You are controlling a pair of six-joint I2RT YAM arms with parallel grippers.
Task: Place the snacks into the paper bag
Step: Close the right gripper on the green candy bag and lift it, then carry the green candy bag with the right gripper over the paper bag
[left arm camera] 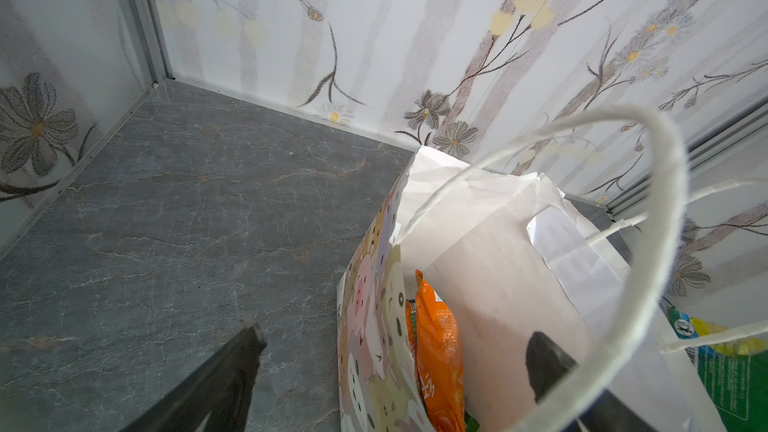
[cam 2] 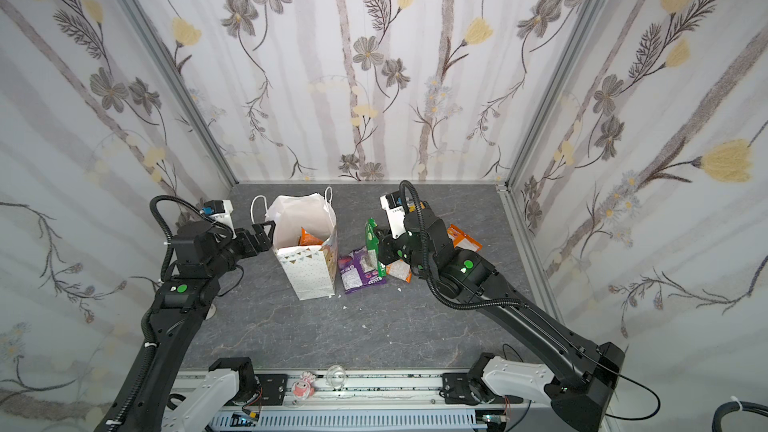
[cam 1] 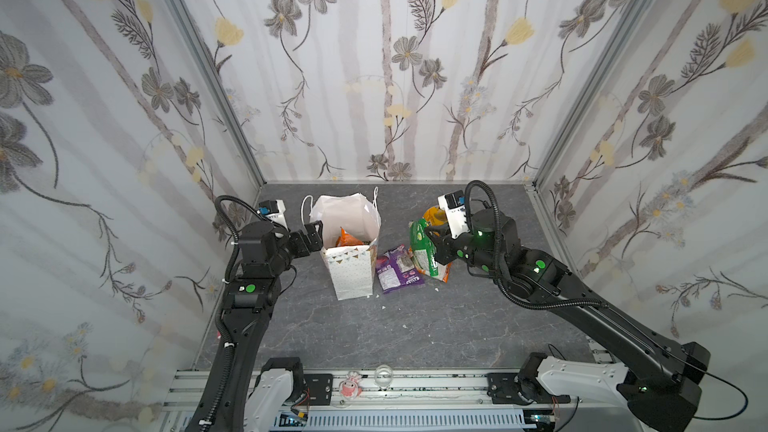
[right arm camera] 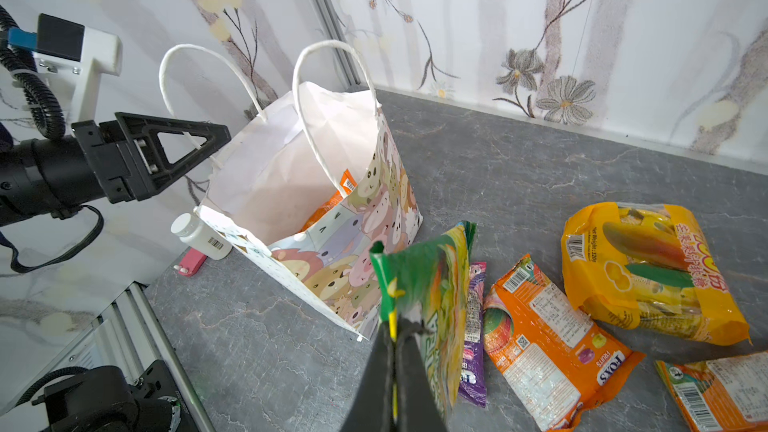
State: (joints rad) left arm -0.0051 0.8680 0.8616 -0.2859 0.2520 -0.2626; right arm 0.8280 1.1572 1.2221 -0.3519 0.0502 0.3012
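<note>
left gripper (cam 1: 316,238): wide apart, astride wall of paper bag (cam 1: 353,274) | bag upright, orange packet (cam 1: 347,238) inside | purple packet (cam 1: 397,270): flat, just right of bag | right gripper (right arm camera: 399,330): clamped on green packet (right arm camera: 436,284), held upright beside purple one

Three walls (cam 1: 353,14) papered in pale stripes with grey and yellow flowers enclose a dark grey, marble-veined counter (cam 1: 415,326). Aluminium posts (cam 1: 203,60) run up the back corners, and a metal rail (cam 1: 415,384) edges the front. The light is soft and even.
</note>
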